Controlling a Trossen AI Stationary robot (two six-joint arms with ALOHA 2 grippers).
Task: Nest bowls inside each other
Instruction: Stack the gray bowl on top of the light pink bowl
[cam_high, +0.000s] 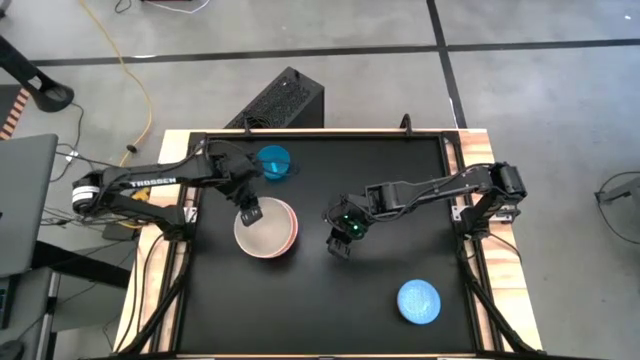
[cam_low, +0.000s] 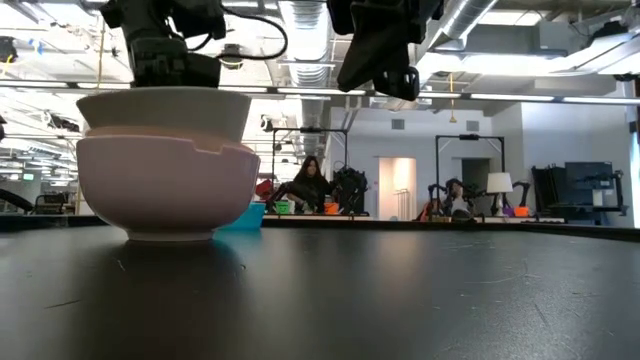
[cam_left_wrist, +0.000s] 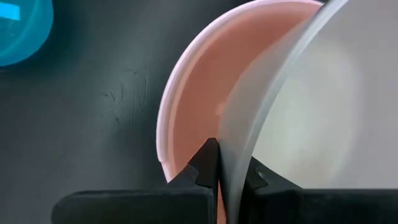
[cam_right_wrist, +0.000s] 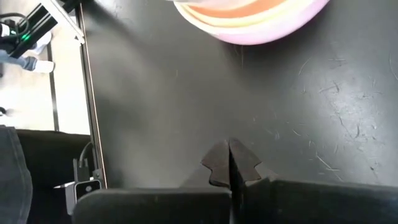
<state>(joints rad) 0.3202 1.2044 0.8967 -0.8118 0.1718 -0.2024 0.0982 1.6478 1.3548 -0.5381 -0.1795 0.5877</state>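
A pale pink bowl (cam_high: 283, 238) stands on the black table left of centre. A white bowl (cam_low: 163, 110) has its lower part inside the pink bowl (cam_low: 165, 185). My left gripper (cam_high: 250, 212) is shut on the white bowl's rim at the bowls' left side. A small teal bowl (cam_high: 274, 163) sits behind them, toward the far edge. Near the front right, a light blue bowl (cam_high: 419, 301) lies on the table. My right gripper (cam_high: 340, 246) hangs shut and empty over the table's middle, to the right of the pink bowl. My left gripper pinches the white bowl's rim (cam_left_wrist: 231, 163) between its two fingers. One finger (cam_left_wrist: 200, 167) is outside the wall, over the pink bowl's inside, and the other (cam_left_wrist: 264, 178) is inside the white bowl. The fingers slant down from the table's left. The white bowl sits upright, its base hidden in the pink bowl.
The table's raised frame (cam_high: 462, 215) runs along its right side, close to the right arm's base. In the right wrist view, a cream band (cam_right_wrist: 249, 18) shows inside the pink bowl's rim. Bare black tabletop (cam_high: 330, 300) lies between the stacked bowls and the light blue bowl.
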